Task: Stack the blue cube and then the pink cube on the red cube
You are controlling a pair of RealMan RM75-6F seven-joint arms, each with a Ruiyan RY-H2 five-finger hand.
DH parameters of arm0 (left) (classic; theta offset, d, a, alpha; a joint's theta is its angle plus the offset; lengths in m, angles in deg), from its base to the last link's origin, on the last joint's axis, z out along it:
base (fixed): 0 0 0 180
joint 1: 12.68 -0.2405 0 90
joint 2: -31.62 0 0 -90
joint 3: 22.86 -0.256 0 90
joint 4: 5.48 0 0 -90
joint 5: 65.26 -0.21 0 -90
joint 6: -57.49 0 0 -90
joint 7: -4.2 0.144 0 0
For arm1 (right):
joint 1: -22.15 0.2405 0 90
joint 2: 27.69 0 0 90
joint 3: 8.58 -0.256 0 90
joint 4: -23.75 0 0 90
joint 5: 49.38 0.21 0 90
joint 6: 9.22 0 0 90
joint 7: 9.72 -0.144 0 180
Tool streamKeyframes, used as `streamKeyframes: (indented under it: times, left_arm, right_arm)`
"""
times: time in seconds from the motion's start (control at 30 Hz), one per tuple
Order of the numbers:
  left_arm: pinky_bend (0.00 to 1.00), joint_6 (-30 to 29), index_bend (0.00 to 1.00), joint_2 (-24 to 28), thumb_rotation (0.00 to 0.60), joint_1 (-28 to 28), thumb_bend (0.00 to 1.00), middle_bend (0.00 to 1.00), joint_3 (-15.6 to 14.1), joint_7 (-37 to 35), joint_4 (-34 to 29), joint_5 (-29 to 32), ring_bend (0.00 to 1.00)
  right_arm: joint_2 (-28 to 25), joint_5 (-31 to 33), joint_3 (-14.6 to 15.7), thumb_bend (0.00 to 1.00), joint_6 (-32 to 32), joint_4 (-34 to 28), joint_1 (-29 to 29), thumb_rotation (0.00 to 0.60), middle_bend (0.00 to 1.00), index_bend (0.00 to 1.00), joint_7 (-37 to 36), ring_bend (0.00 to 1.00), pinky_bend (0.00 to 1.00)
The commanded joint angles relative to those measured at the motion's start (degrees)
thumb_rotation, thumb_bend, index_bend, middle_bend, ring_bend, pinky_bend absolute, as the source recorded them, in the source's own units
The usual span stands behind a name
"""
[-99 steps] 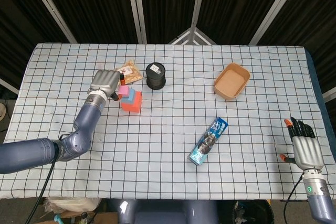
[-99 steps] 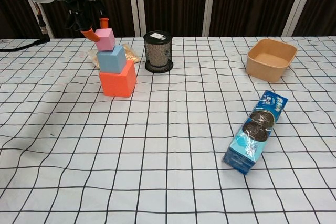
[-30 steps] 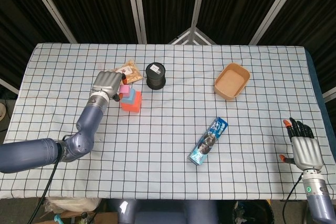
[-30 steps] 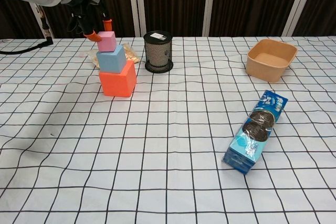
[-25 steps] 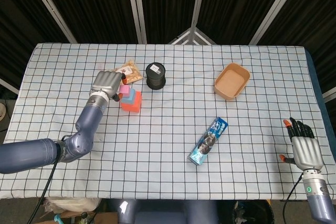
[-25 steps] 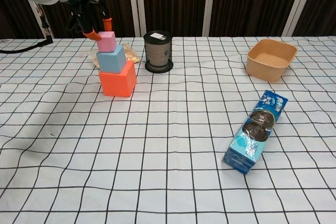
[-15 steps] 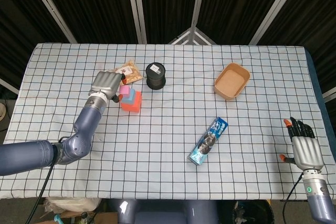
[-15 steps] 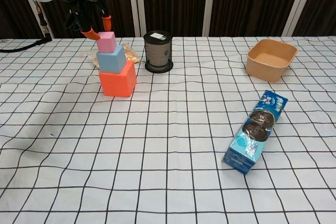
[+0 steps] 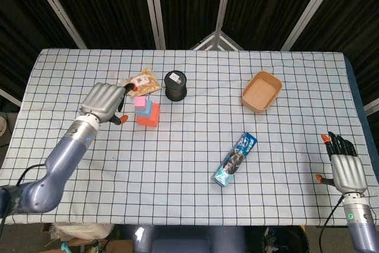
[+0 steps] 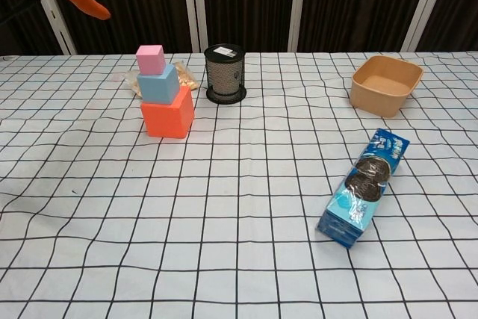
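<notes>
Evidently the stacking itself is done: the pink cube [image 10: 150, 59] sits on the blue cube [image 10: 159, 83], which sits on the red cube [image 10: 168, 112], near the left rear of the surface [image 10: 239, 207]. The left hand [image 9: 102, 101] hangs empty beside the tower, fingers [image 10: 87, 3] apart, while the right hand [image 9: 345, 169] rests idle with fingers spread. What remains, I judge, is only drawing the left arm away without brushing the stack.
</notes>
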Motion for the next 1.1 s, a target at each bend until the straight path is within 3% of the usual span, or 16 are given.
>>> streamKeyframes:
  times: [0.03, 0.2, 0.27, 0.37, 0.6, 0.7, 0.83, 1.1]
  left_arm:
    - [0.38, -6.7, 0.16, 12.5, 0.600, -15.8, 0.25, 0.45, -1.2, -11.8, -14.0, -21.2, 0.30]
    - [0.29, -12.2, 0.08, 14.1, 0.600, -30.6, 0.16, 0.29, -10.0, -16.2, -13.6, -41.9, 0.16]
    - [0.25, -15.1, 0.06, 11.7, 0.600, -36.1, 0.16, 0.24, -14.0, -16.0, -10.3, -49.0, 0.12]
    - [0.19, -20.0, 0.04, 5.7, 0.600, -41.7, 0.16, 0.18, -16.7, -15.3, -4.3, -55.2, 0.08]
    - [0.11, -31.1, 0.02, -11.1, 0.600, -50.0, 0.14, 0.11, -16.5, -10.6, 11.1, -60.4, 0.02]
    - [0.08, -32.5, 0.02, -15.8, 0.600, -51.7, 0.13, 0.10, -16.2, -11.8, 16.1, -61.9, 0.02]
    - [0.08, -32.5, 0.02, -19.1, 0.600, -52.7, 0.13, 0.09, -16.0, -14.2, 21.8, -63.5, 0.00]
    - [0.08, -31.9, 0.02, -18.2, 0.600, -53.1, 0.13, 0.09, -15.0, -18.1, 24.0, -65.3, 0.00]
  right_arm:
    - [-0.5, -0.2, 0.2, 0.11, -0.4, -1.0, -0.4, 0.600, 0.00, 0.02, 0.0, 0.00, 0.09]
    - [-1.9, -0.9, 0.5, 0.11, -1.4, -3.5, -1.1, 0.600, 0.00, 0.02, -0.5, 0.00, 0.09]
    - [-2.5, -1.5, 0.6, 0.11, -2.3, -4.4, -1.5, 0.600, 0.00, 0.02, -0.9, 0.00, 0.09]
    - [-3.3, -1.3, 0.7, 0.11, -2.5, -5.4, -1.9, 0.600, 0.00, 0.02, -1.5, 0.00, 0.09]
    - [-4.4, -1.3, 0.9, 0.10, -1.9, -6.3, -2.0, 0.600, 0.00, 0.02, -1.9, 0.00, 0.07]
    - [-4.2, -2.0, 0.8, 0.10, -2.5, -5.8, -2.0, 0.600, 0.00, 0.02, -1.8, 0.00, 0.07]
    - [-3.6, -3.5, 0.6, 0.10, -4.4, -4.5, -2.2, 0.600, 0.00, 0.02, -1.8, 0.00, 0.07]
    - [-2.8, -4.2, 0.3, 0.10, -6.2, -2.9, -2.6, 0.600, 0.00, 0.02, -1.5, 0.00, 0.07]
